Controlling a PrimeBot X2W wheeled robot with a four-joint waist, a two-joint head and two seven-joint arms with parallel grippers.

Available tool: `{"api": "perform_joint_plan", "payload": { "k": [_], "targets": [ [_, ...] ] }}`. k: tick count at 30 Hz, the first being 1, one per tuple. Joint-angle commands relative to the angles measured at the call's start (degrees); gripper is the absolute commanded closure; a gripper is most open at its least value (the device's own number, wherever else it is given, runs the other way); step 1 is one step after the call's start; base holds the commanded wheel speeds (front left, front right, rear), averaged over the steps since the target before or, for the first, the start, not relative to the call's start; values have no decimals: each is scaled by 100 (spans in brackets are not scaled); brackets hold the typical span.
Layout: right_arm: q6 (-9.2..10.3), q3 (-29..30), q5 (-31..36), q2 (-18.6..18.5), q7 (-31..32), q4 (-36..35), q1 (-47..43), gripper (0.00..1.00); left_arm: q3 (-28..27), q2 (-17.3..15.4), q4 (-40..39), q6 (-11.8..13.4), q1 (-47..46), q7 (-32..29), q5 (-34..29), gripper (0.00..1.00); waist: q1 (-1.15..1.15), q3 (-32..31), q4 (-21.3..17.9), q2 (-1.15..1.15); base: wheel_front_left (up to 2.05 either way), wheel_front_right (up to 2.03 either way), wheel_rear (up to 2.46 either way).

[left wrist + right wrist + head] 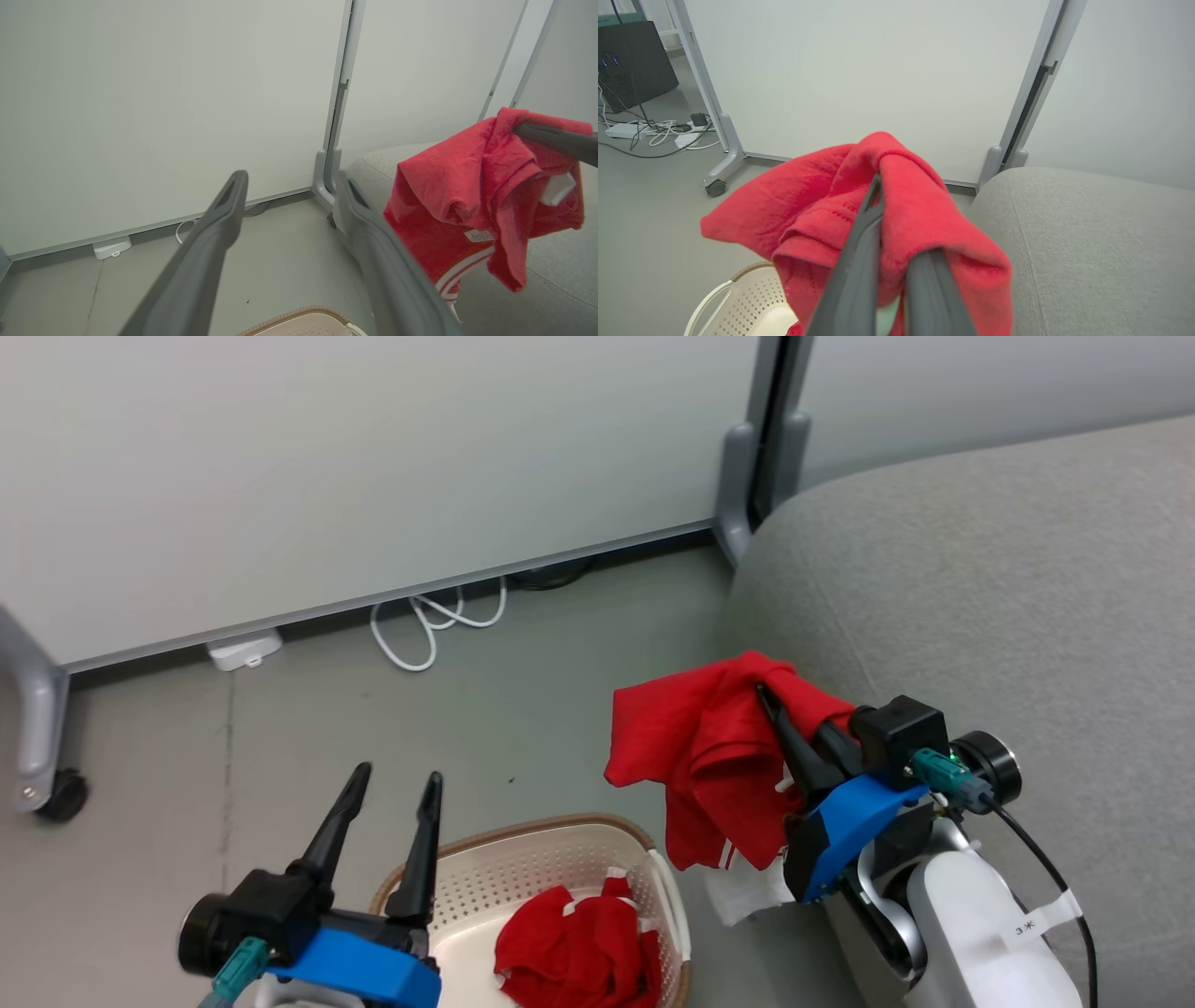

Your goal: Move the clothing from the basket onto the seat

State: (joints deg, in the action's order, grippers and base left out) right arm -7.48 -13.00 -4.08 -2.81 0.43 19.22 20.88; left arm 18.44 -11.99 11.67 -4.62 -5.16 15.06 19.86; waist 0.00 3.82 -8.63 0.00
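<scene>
Clothing (709, 747) in bright red is hanging from my right end effector (775, 709) at the centre right of the head view. Its two dark fingers are clamping shut on a bunched fold at the top, and the rest is drooping with white trim showing at the lower edge. That piece is hanging over the floor (467, 728), right beside the rounded left edge of the grey seat (980, 597); I cannot tell whether it is touching the upholstery. In the left wrist view the held clothing is showing at the right, in front of the seat.

A second red garment (579, 952) is lying crumpled inside the cream basket (523, 829) at the bottom centre. The basket is sitting on the floor just left of the seat, below and left of the held piece. My left end effector (399, 775) is hovering at the lower left, fingers spread wide and gripping nothing, tips pointing up the frame beside the basket's brown rim.

Across the upper left a pale partition panel (373, 457) is standing on a castor (63, 795), and a white cable (425, 625) is looping on the floor under its lower edge.
</scene>
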Motion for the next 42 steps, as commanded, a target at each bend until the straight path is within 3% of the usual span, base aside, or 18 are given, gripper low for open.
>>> {"api": "perform_joint_plan", "payload": {
  "k": [1, 8, 22, 32, 42],
  "targets": [
    [-3, 19, 40, -14, 33, -126, -96, 100, -194, 57, -56, -36, 137, 16, -91, 0, 0, 45, -245, 0, 0, 0, 0],
    [-3, 90, -6, -13, 128, -410, -268, 100, -532, 200, -105, -175, 324, 17, -411, 0, 0, 122, -838, 0, 0, 0, 0],
    [-3, 226, -200, -11, 50, -587, -543, 100, -669, 227, -21, -289, 218, 16, -656, 0, 0, 293, -1806, 0, 0, 0, 0],
    [-3, 272, -277, -10, -14, -634, -551, 100, -639, 174, -28, -282, 154, 17, -685, 0, 0, 454, -1950, 0, 0, 0, 0],
    [-3, 582, -102, -12, -17, -587, 59, 100, -557, 39, -97, -284, -15, 17, -722, 0, 0, 739, -1776, 0, 0, 0, 0]
  ]
}}
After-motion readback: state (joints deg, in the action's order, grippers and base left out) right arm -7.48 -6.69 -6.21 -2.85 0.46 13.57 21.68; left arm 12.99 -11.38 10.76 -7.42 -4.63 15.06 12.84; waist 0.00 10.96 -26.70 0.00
